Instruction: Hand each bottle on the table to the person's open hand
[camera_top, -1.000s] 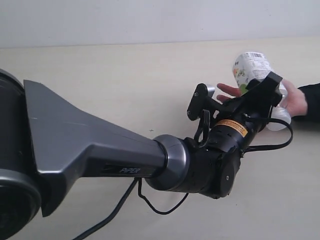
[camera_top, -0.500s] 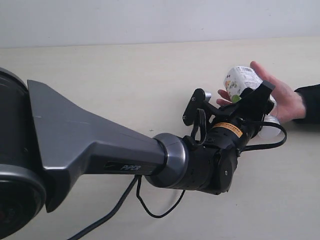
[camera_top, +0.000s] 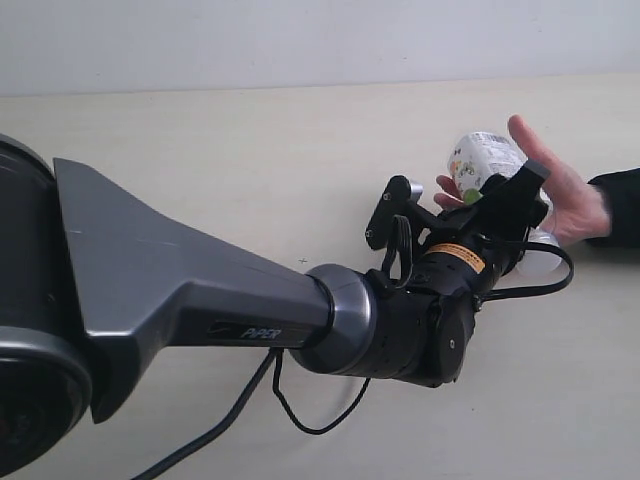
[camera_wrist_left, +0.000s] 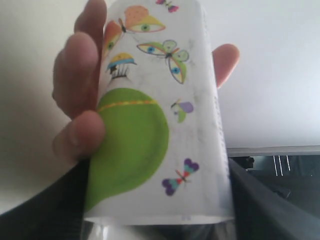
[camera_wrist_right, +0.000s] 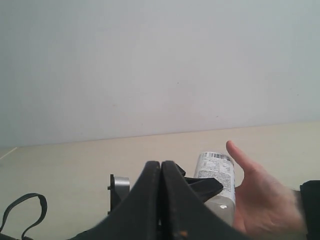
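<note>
A clear bottle (camera_top: 480, 155) with a green-and-white label hangs tilted above the table (camera_top: 250, 170) at the right. My left gripper (camera_top: 497, 180) is shut on it, one dark finger across its front. The person's hand (camera_top: 565, 195) cups the bottle from behind, fingers raised along it. In the left wrist view the bottle (camera_wrist_left: 155, 125) fills the frame between the dark jaws of my left gripper (camera_wrist_left: 157, 212), with the person's fingers (camera_wrist_left: 80, 100) wrapped round it. My right gripper (camera_wrist_right: 161, 167) is shut and empty, looking at the bottle (camera_wrist_right: 216, 175) and the hand (camera_wrist_right: 260, 200).
My left arm's big dark link (camera_top: 180, 290) crosses the lower left of the exterior view, with a black cable (camera_top: 310, 415) looping beneath it. The person's dark sleeve (camera_top: 620, 205) enters at the right edge. A pale wall (camera_top: 300, 40) runs behind the table.
My left gripper and the bottle have shifted a little left and down. The person's hand has spread its thumb up and curled its fingers round the bottle. The right gripper stays shut.
</note>
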